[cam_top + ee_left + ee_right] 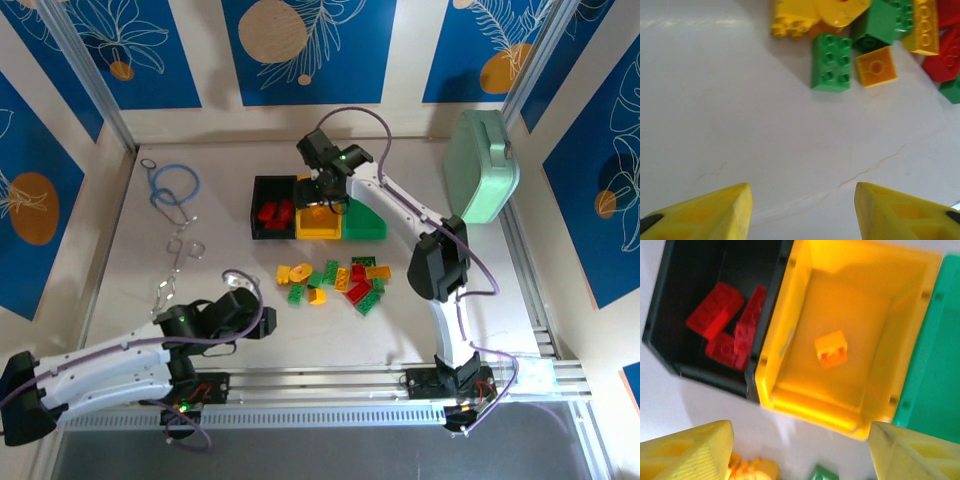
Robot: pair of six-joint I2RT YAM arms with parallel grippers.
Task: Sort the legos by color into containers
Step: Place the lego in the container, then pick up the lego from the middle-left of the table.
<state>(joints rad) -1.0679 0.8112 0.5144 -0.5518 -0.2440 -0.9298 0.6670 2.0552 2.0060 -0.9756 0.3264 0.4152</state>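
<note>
Right gripper (801, 427) spread wide, gripping nothing, orange brick (830, 349) lying loose in yellow bin (790, 340) beyond it; left gripper (802, 187) part-spread, empty.

The overhead camera looks down on the whole surface (200, 160). The right wrist camera peers close into the yellow bin (790, 400); the left wrist camera skims low toward the bricks (830, 62) before it.

Pale, faintly cracked counter (250, 160). Far centre, left to right in a touching row: black plastic open bin (258, 205), yellow plastic open bin (318, 231), green plastic open bin (368, 228). Just nearer, a loose pile of small red, yellow and green studded bricks (335, 282). Far right edge: large mint-green rounded case (480, 165). Left side: blue cord loop (176, 183), with a string of metal rings (180, 250) nearer.
</note>
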